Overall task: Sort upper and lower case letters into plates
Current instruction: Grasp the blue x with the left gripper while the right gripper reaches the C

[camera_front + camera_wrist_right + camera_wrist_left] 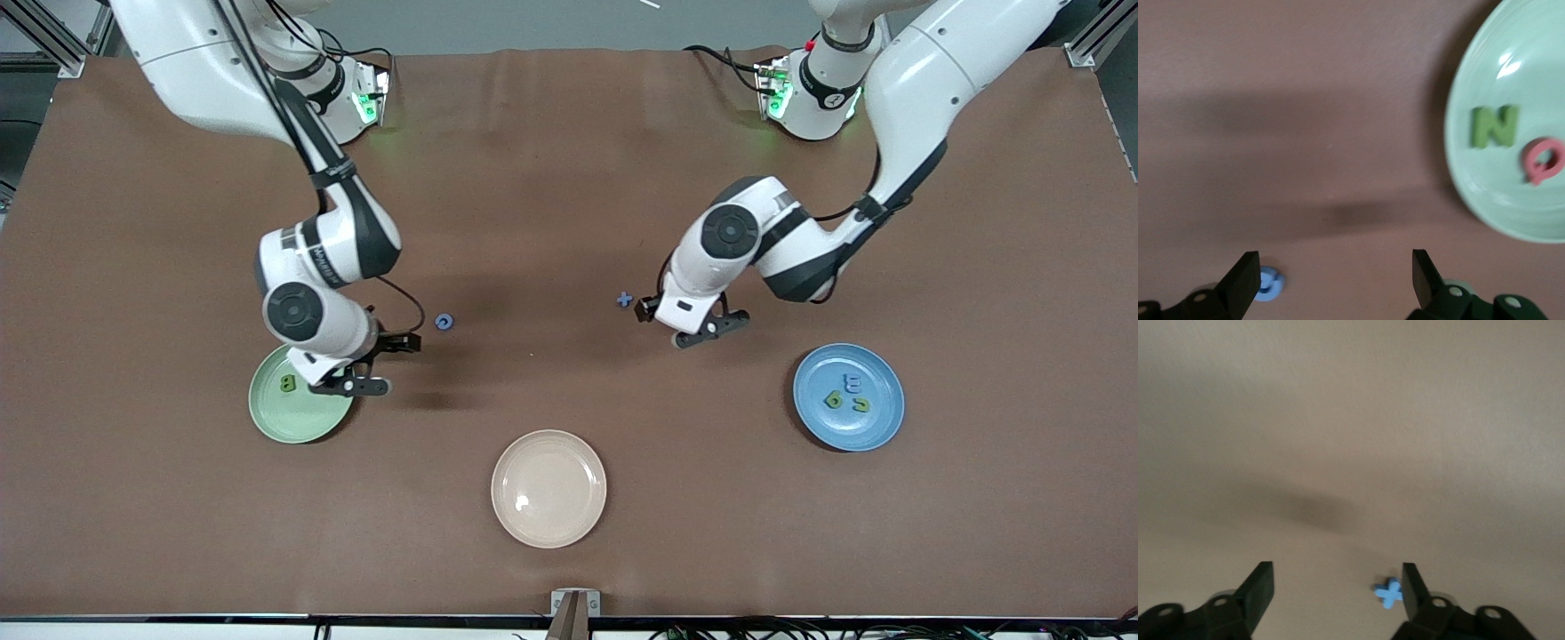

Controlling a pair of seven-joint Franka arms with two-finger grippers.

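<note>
The light green plate (283,418) lies toward the right arm's end and holds a green letter (287,384). The right wrist view shows the plate (1485,180) with a green N (1493,125) and a pinkish red Q (1542,159). The blue plate (880,373) holds a blue letter (852,383) and two green letters (834,399). A round blue letter (444,322) lies on the table beside my open, empty right gripper (384,364) (1335,267). A blue x (625,300) (1389,592) lies beside one finger of my open, empty left gripper (686,324) (1338,577).
A cream-beige plate (548,488) with nothing in it lies nearest the front camera, at the middle of the brown table. Both arm bases stand at the table's edge farthest from the camera.
</note>
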